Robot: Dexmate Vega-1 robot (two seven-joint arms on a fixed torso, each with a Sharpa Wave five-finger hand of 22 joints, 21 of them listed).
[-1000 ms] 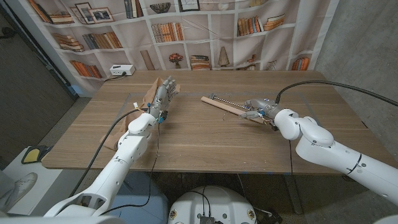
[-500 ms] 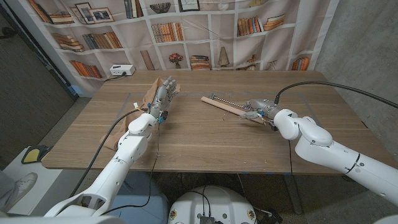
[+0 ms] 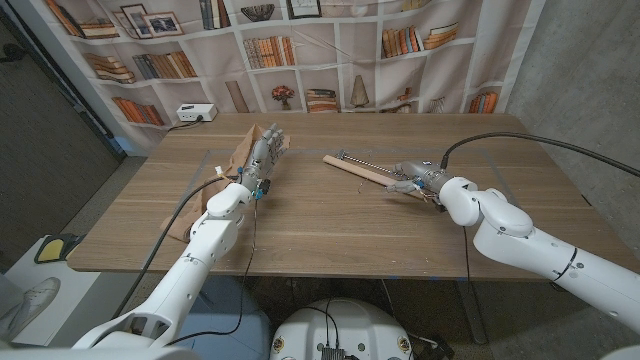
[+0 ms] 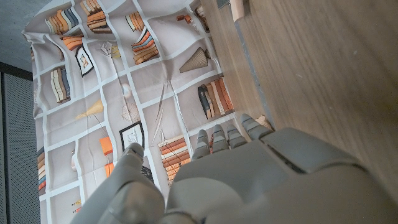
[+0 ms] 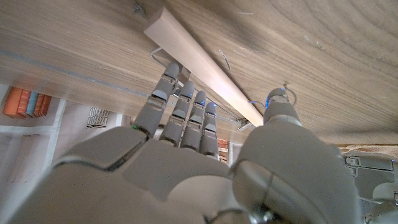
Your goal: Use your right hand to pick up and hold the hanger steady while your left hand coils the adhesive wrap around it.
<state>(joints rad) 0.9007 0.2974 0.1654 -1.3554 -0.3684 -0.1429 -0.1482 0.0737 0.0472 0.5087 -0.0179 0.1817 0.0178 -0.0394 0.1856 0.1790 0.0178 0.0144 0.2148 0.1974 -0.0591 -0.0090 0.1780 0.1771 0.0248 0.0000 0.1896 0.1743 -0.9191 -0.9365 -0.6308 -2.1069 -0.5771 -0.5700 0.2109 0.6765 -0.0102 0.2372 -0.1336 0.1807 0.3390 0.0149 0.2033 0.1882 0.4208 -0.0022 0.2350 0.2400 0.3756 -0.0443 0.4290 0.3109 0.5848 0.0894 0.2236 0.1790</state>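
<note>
The wooden hanger [image 3: 358,170] lies slanted on the table right of centre, with metal fittings along its bar. My right hand [image 3: 410,178] is at the bar's near end. In the right wrist view its fingers [image 5: 180,106] reach over the pale bar [image 5: 199,62] and the thumb [image 5: 280,102] stands on the other side, apart and not clamped. My left hand [image 3: 262,150] stands at the table's left with straight fingers [image 4: 224,137], holding nothing. A tan flat piece [image 3: 241,150], perhaps the wrap, lies right beside it.
The wooden table [image 3: 320,225] runs wide in front of both arms. A white power box [image 3: 196,112] sits at the back left corner. A bookshelf-printed backdrop [image 3: 300,50] hangs behind. Black cables trail along both arms.
My right arm has stayed almost in place at the hanger. The left hand has stayed in place.
</note>
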